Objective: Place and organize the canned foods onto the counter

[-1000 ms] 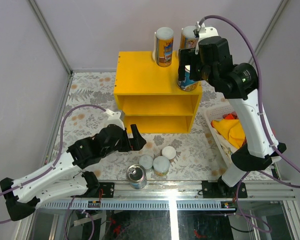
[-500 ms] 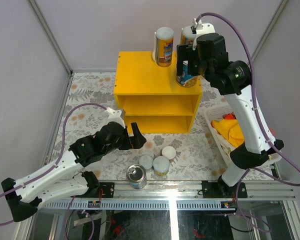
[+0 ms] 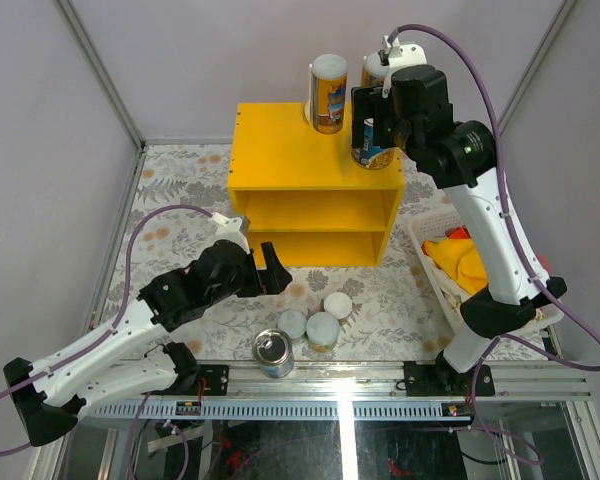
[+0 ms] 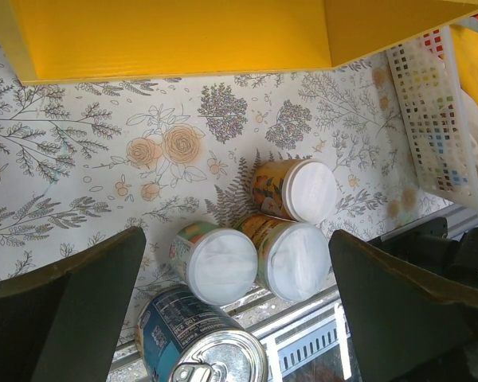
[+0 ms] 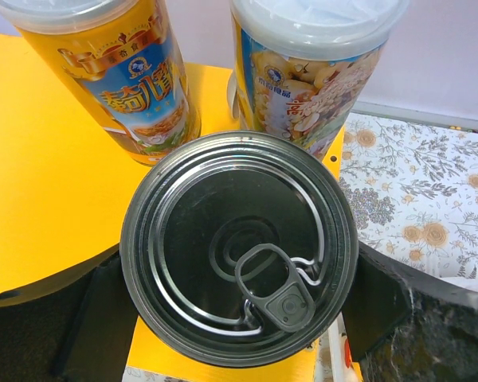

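My right gripper (image 3: 373,132) (image 5: 239,306) is shut on a wide blue-labelled tin (image 3: 371,154) with a pull-tab lid (image 5: 239,255), held over the right front of the yellow counter (image 3: 295,150) (image 5: 48,191). Whether it touches the top I cannot tell. Two tall cans (image 3: 328,93) (image 3: 376,68) (image 5: 115,72) (image 5: 311,68) stand just behind it. My left gripper (image 3: 268,272) (image 4: 239,306) hangs open above three small white-lidded cans (image 4: 223,263) (image 4: 296,259) (image 4: 309,189) (image 3: 323,330) and a second blue tin (image 4: 203,346) (image 3: 273,352) near the front edge.
A white basket (image 3: 432,268) (image 4: 438,119) of yellow and red cloth sits right of the counter. The counter's two front compartments (image 3: 315,212) face me. A metal rail (image 3: 340,385) runs along the near table edge, close to the front cans.
My right gripper has shifted the blue tin only slightly back over the counter's right front, toward the tall cans. The left arm has barely shifted.
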